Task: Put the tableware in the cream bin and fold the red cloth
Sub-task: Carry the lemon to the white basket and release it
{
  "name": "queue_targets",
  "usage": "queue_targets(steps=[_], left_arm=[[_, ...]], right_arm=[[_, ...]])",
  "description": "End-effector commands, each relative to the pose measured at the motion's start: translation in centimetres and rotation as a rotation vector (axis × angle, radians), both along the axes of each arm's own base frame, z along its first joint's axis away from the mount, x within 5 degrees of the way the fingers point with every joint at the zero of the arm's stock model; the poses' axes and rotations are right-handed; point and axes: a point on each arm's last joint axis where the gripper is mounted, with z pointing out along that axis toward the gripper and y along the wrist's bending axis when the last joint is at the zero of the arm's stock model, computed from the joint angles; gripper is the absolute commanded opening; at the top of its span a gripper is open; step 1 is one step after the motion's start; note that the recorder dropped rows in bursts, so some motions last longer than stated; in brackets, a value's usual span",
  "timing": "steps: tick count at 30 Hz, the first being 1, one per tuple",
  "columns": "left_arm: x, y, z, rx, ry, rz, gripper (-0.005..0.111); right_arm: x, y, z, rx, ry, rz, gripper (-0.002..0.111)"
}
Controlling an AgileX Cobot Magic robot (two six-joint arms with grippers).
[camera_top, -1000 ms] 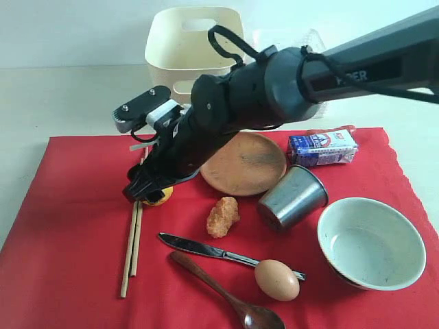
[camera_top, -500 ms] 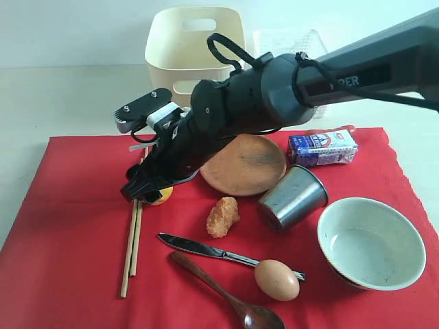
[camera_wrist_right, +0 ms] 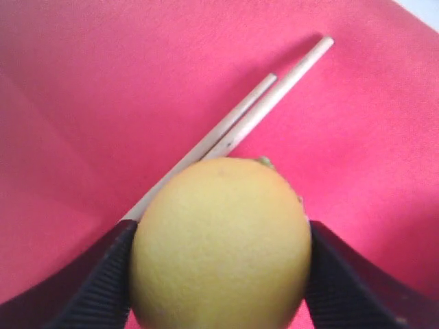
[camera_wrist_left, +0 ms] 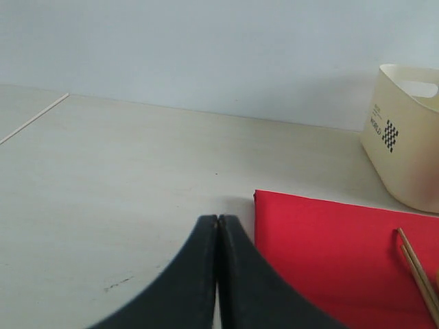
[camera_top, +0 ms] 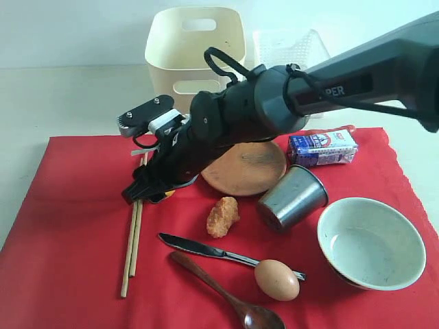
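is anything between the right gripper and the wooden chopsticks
Yes: the round yellow lemon fills the right gripper from pad to pad, beside the pair of wooden chopsticks on the bright red cloth and partly hiding them.

Right arm [camera_top: 357, 75], dark upper casing, exterior view: pale capital letters ending in "PER"; the start of the word is covered where a black cable crosses; cream bin [camera_wrist_left: 411, 151], side wall, left wrist view: dark capitals reading "WORLD", with smaller print above; just beside it a black-and-white chequered square [camera_wrist_left: 389, 135]; blue-and-white carton [camera_top: 322, 148], front face, exterior view: red and blue print, blurred, no word or number legible.
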Motion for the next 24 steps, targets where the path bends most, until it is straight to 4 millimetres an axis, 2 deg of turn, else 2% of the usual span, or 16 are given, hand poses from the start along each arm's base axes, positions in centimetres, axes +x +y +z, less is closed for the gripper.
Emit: queue_targets(steps=[1, 6, 17, 20, 24], left_arm=[[0.0, 0.0, 0.0, -0.004, -0.007, 0.000, 0.003], [0.0, 0.0, 0.0, -0.004, -0.007, 0.000, 0.003], [0.0, 0.0, 0.0, -0.004, -0.007, 0.000, 0.003], [0.0, 0.0, 0.0, -0.004, -0.007, 0.000, 0.003], [0.0, 0.0, 0.0, -0.004, -0.007, 0.000, 0.003]], right_arm=[[-0.1, 0.0, 0.6, 0.003, -0.004, 0.007, 0.022], [-0.4, -0.1, 2.5, 0.019, -0.004, 0.017, 0.000], [-0.7, -1.3, 10.3, 0.123, -0.125, 0.014, 0.000], [0.0, -2.7, 12.2, 0.145, -0.166, -0.015, 0.000], [1.9, -5.6, 14.1, 0.169, -0.210, -0.096, 0.000]])
